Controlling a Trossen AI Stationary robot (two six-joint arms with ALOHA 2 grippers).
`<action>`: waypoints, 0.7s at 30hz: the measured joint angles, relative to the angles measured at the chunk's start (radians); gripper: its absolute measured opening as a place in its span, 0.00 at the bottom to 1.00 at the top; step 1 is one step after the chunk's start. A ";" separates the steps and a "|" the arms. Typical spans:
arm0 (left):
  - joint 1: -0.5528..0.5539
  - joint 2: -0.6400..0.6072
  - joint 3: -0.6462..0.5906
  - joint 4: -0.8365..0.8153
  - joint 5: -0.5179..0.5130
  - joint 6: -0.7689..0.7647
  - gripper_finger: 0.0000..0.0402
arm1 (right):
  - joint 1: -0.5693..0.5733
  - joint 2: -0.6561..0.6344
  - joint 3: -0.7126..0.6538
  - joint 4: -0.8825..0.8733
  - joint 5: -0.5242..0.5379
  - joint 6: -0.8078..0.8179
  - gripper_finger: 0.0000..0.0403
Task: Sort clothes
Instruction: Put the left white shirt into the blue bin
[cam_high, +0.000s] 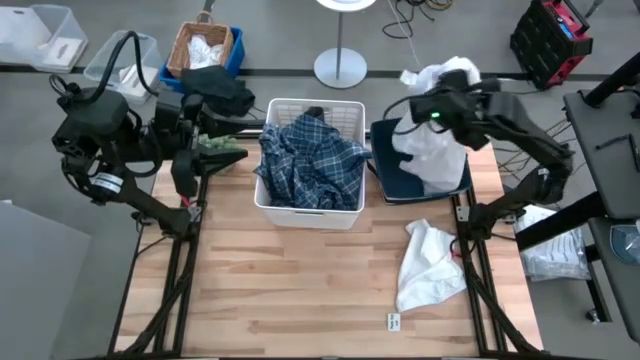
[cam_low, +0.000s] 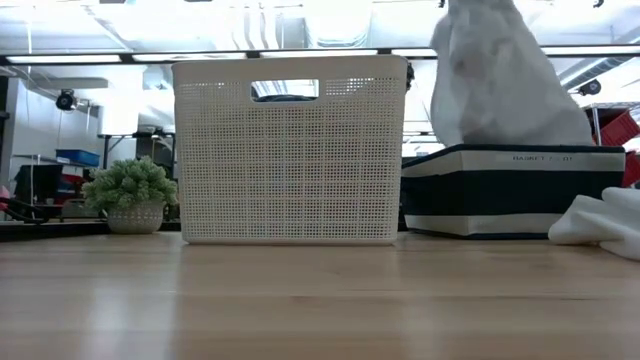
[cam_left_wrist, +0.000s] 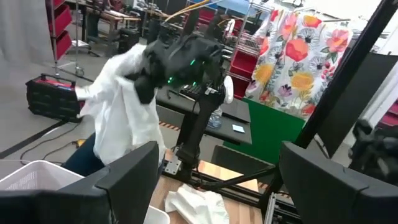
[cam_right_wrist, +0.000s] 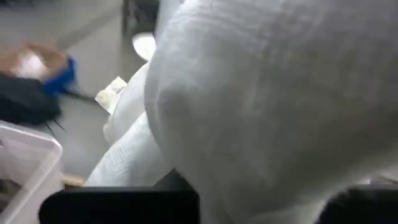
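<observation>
Jaws of the right gripper (cam_high: 428, 112) are clenched on a white garment (cam_high: 432, 150), which hangs long-axis down straight over the navy bin (cam_high: 385, 178), its tail already inside; release looks like the next move. White basket (cam_high: 308, 212) holds the plaid shirt (cam_high: 310, 160); another white piece (cam_high: 428, 262) lies on the table (cam_high: 300, 290), nearer the right arm; left gripper (cam_high: 215, 150) waits beside the basket, jaws released.

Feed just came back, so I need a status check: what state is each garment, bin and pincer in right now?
White cloth garment: held up over the navy fabric bin.
Blue-and-white plaid shirt: heaped in the white perforated basket.
Second white garment: crumpled on the table.
Right pincer: shut on it.
Left pincer: open, empty.
</observation>
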 joint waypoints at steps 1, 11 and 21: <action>0.000 0.000 0.000 0.000 -0.001 -0.001 0.76 | -0.011 0.008 -0.025 -0.026 -0.011 0.023 0.04; 0.000 0.006 0.000 -0.026 -0.006 -0.011 0.76 | -0.204 0.093 -0.282 -0.010 -0.479 0.022 0.28; 0.000 0.016 0.000 -0.071 -0.006 -0.032 0.76 | -0.297 0.130 -0.227 -0.105 -0.628 0.041 0.75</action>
